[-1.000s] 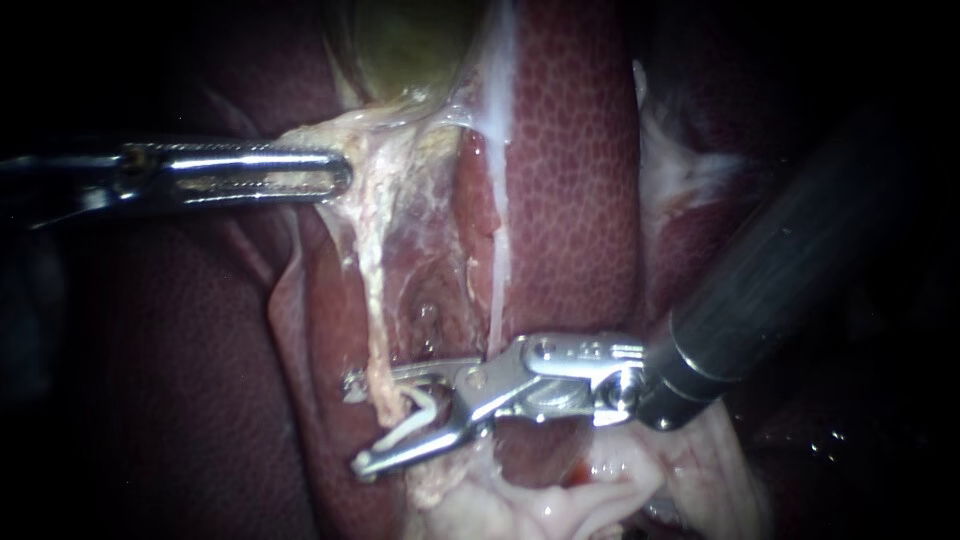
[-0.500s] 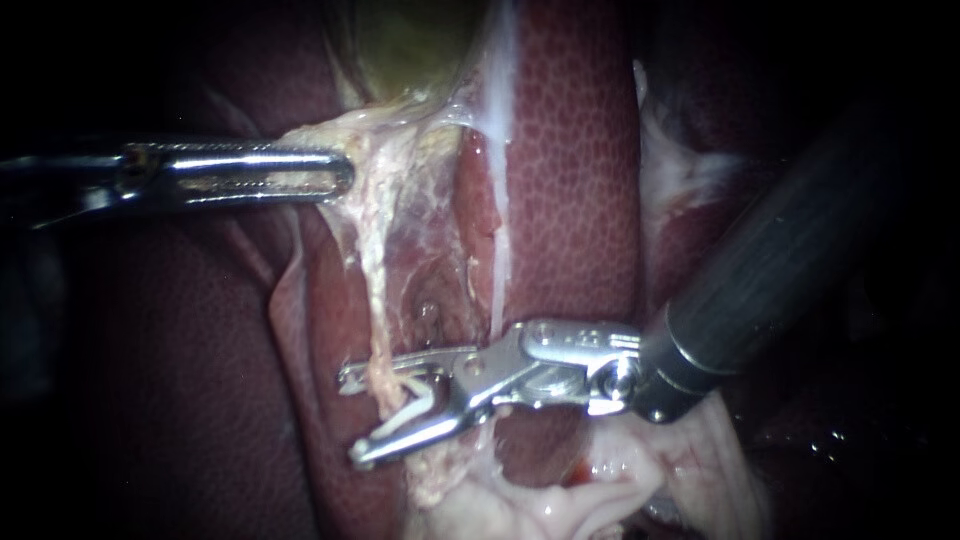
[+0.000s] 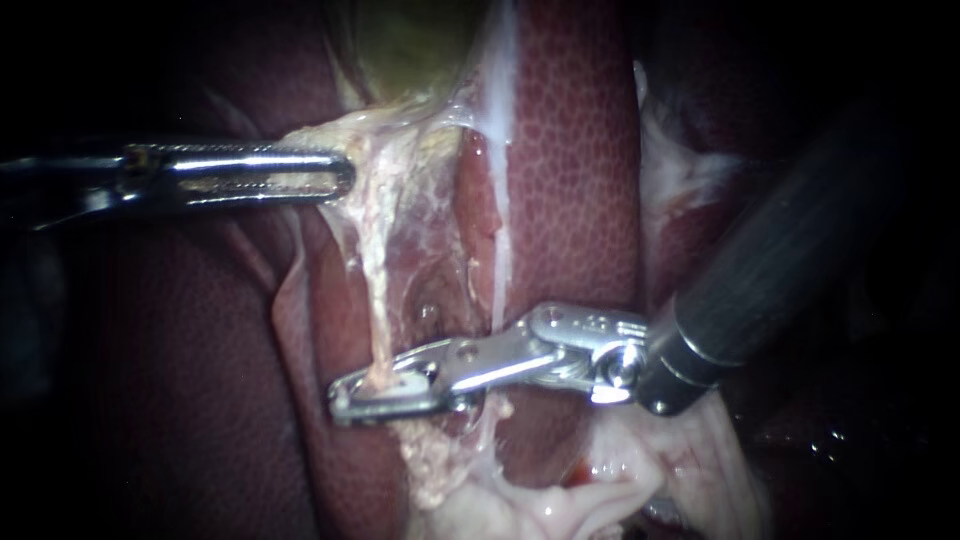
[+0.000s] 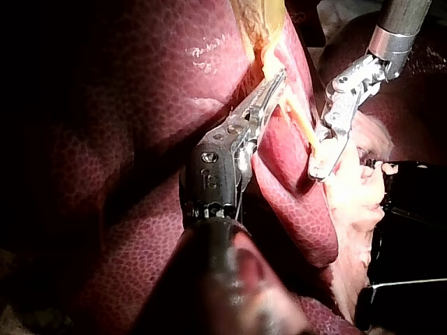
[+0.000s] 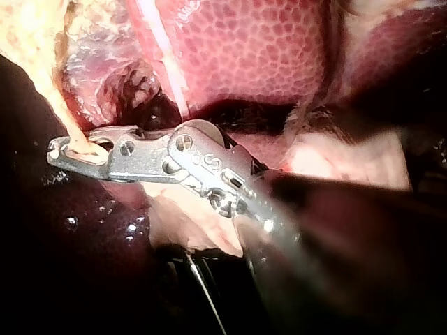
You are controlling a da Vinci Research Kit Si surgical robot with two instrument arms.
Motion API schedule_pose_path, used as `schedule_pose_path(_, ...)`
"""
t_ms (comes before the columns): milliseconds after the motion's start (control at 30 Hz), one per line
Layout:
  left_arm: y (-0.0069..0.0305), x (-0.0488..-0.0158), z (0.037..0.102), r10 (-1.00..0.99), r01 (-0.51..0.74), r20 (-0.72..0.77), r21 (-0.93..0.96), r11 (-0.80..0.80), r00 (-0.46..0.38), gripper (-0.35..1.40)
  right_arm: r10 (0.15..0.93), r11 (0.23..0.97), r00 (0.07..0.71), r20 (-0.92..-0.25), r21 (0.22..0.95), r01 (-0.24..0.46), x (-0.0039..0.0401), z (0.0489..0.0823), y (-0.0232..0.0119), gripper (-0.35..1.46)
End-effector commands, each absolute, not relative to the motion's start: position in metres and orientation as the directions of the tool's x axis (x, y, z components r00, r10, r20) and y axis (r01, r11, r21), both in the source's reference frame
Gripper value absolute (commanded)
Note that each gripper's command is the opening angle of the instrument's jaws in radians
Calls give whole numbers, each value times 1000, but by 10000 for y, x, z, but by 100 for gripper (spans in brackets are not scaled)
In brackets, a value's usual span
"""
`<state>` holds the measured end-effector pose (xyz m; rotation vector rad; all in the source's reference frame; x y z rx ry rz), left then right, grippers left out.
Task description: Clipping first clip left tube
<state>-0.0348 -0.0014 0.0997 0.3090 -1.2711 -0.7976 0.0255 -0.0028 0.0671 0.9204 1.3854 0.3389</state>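
Endoscope view: right instrument point(image 3: 350, 395), from 3 o'clock, jaws clamped across left tube point(image 3: 378, 320) at 6 o'clock; left instrument point(image 3: 335, 175), level from 9 o'clock, jaws gripping pale tissue point(image 3: 380, 160).

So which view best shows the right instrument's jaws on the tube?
Endoscope view: right instrument shut across the left tube, visible on both sides. Right wrist view shows one side only; left wrist view shows it small.

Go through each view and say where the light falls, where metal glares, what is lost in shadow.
Endoscope view: light pools on the liver and left tube; glare on the right instrument, jaws shut on that tube; edges dark. Left wrist view: left instrument lit, shut on tissue; liver beside it shadowed. Right wrist view: shaft dark, jaws gleaming.
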Motion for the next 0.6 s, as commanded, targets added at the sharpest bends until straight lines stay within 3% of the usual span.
schedule_pose_path(33,-14,-348,997,-681,359,728,617,700,78,-35,696,627,204,-688,721,295,254,671,-27,-35)
schedule_pose_path(600,-14,-347,997,-681,359,728,617,700,78,-35,700,624,205,-684,725,292,252,672,-26,-35)
